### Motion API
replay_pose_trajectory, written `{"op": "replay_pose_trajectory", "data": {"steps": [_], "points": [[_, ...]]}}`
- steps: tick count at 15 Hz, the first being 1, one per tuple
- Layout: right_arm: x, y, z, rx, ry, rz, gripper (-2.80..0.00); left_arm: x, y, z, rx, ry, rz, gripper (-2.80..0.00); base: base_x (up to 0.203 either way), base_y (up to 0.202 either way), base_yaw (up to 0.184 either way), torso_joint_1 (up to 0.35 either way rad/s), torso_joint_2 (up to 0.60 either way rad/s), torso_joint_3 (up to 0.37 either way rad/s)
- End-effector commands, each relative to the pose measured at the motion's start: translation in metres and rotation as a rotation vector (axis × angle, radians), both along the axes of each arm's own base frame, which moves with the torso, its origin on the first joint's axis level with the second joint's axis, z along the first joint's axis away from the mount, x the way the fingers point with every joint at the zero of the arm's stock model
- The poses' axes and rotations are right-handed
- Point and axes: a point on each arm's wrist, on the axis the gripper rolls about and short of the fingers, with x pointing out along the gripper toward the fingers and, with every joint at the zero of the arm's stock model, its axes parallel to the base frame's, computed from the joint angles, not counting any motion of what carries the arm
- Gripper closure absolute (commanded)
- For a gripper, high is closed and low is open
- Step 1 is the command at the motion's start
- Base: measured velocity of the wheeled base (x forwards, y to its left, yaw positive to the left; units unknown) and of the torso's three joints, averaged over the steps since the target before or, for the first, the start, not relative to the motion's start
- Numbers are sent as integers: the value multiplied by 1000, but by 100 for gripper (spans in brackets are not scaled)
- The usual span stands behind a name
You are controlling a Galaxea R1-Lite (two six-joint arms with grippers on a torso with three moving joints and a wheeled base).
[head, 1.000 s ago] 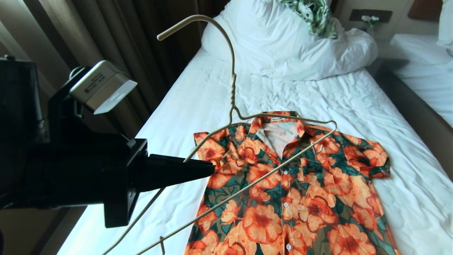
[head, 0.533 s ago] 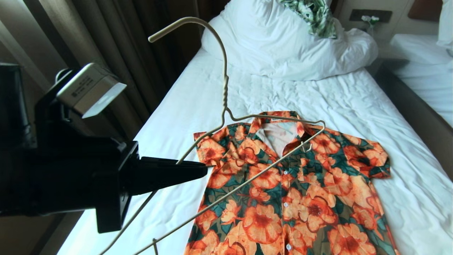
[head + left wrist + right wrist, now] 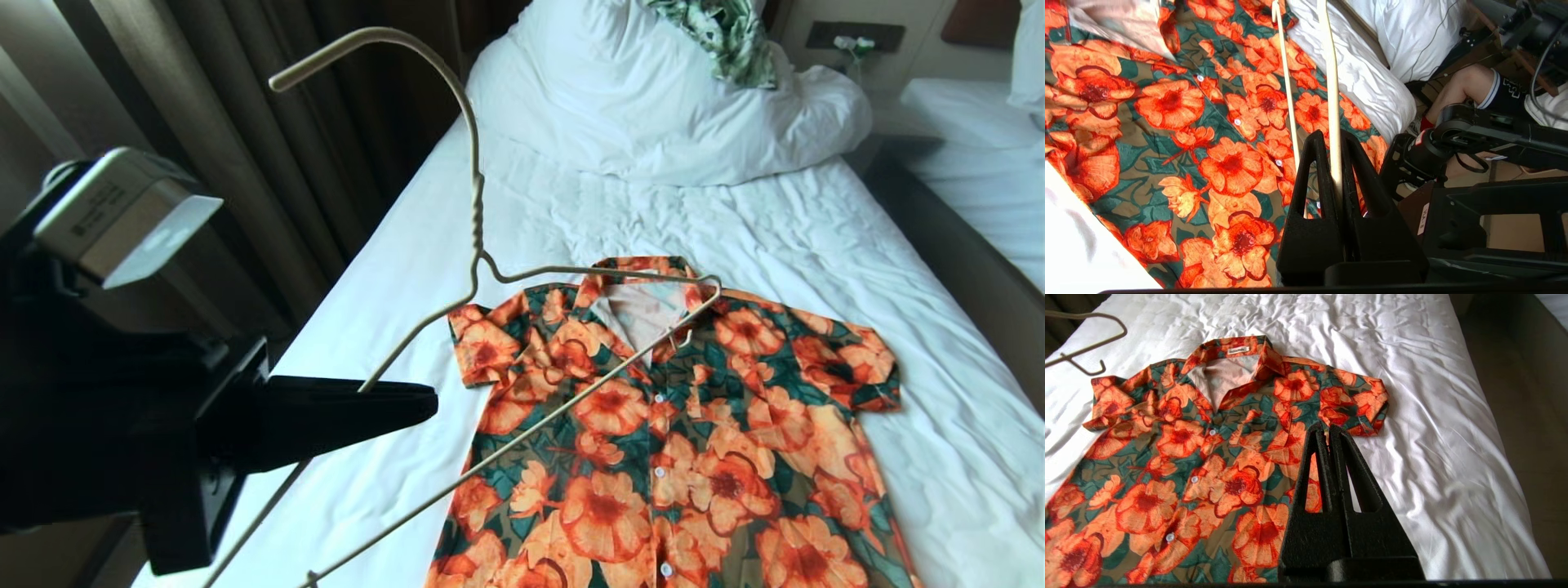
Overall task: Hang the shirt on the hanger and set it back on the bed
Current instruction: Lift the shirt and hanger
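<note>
- The left tool (image 3: 424, 402) is at the left side of the bed (image 3: 506, 204). It is clenched on one sloping wire of the hanger (image 3: 478, 253).
- The hanger is up in the air and tilted. Its curved hook points up and toward the curtains (image 3: 245, 139).
- The far corner of the hanger hangs just above the shirt's collar (image 3: 645, 273).
- In the left wrist view, the cream wire (image 3: 1333, 102) runs straight between the two black fingers (image 3: 1310, 171), which are pressed tight on it.
- The shirt (image 3: 694, 433) lies flat on the white sheet, front side up. It has big orange flowers and dark green leaves.
- The collar is open and points toward the pillow (image 3: 645, 90). A small white label (image 3: 1238, 350) shows inside the neck.
- White buttons (image 3: 660, 472) run down the middle of the shirt, and both short sleeves are spread out to the sides.
- The shirt is not on the hanger.
- The right tool (image 3: 1327, 430) is not seen in the head view. It hangs above the shirt's front, near the sleeve on that side. Its fingers are clenched together with nothing in them.
- A green and white leafy cloth (image 3: 722, 37) sits on top of the pillow.
- A second bed (image 3: 971, 139) with a white sheet stands to the right.
- In the left wrist view, a person's bare leg (image 3: 1461, 87) shows beside the bed.
</note>
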Motion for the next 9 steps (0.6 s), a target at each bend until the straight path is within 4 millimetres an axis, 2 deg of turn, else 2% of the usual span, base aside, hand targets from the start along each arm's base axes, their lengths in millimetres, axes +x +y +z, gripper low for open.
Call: {"op": "replay_pose_trajectory", "data": {"steps": [1, 9], "points": [[34, 0, 23, 25, 99, 1, 0, -3, 3, 3, -13, -14, -2, 0, 0, 0, 0, 0, 0, 0], [101, 1, 73, 140, 231, 2, 0, -3, 2, 4, -13, -16, -7, 0, 0, 0, 0, 0, 0, 0]]}}
